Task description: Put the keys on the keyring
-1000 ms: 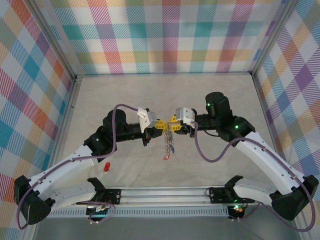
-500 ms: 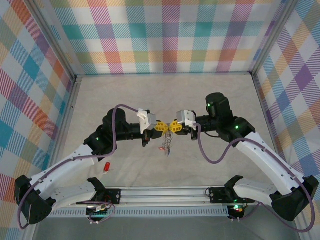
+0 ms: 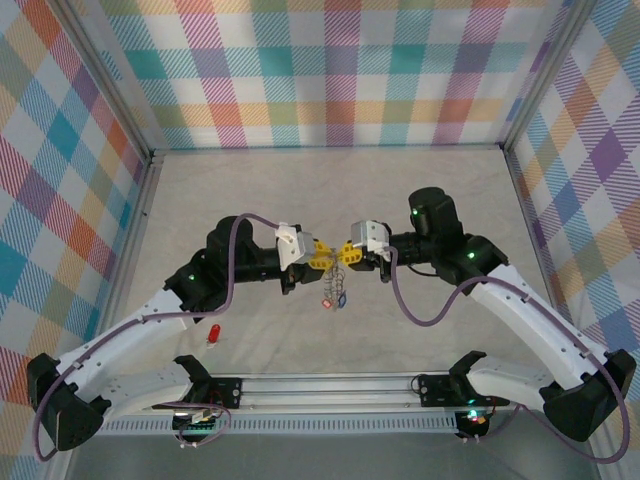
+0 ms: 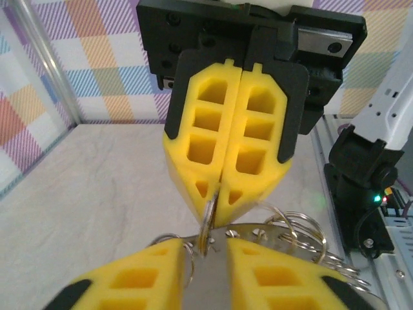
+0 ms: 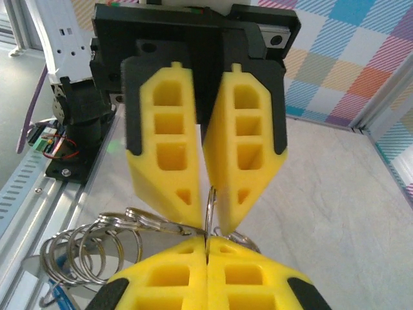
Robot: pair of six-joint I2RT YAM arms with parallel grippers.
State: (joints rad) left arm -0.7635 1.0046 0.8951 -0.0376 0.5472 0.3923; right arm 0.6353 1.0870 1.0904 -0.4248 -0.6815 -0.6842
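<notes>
The keyring (image 3: pixel 336 285), a bunch of thin silver rings with small red and blue pieces at its lower end, hangs between my two grippers above the table. My right gripper (image 3: pixel 346 252) is shut on one upright ring (image 5: pixel 210 205) of it, yellow pads pressed together (image 5: pixel 206 248). Facing it tip to tip, my left gripper (image 3: pixel 320 252) has its jaws apart (image 4: pixel 208 248), and that same ring (image 4: pixel 208 223) stands in the gap. More loops (image 5: pixel 84 248) trail off to the side. One red key (image 3: pixel 214 334) lies on the table near the left arm.
Checked walls close in the pale table (image 3: pixel 200 200) on three sides. An aluminium rail (image 3: pixel 330 385) with both arm bases runs along the near edge. Purple cables (image 3: pixel 400 300) loop beside each forearm.
The left jaws, shut on the ring half a second ago, now stand apart. The right gripper has closed on the ring. The hanging bunch sits higher and shorter than a second ago.
</notes>
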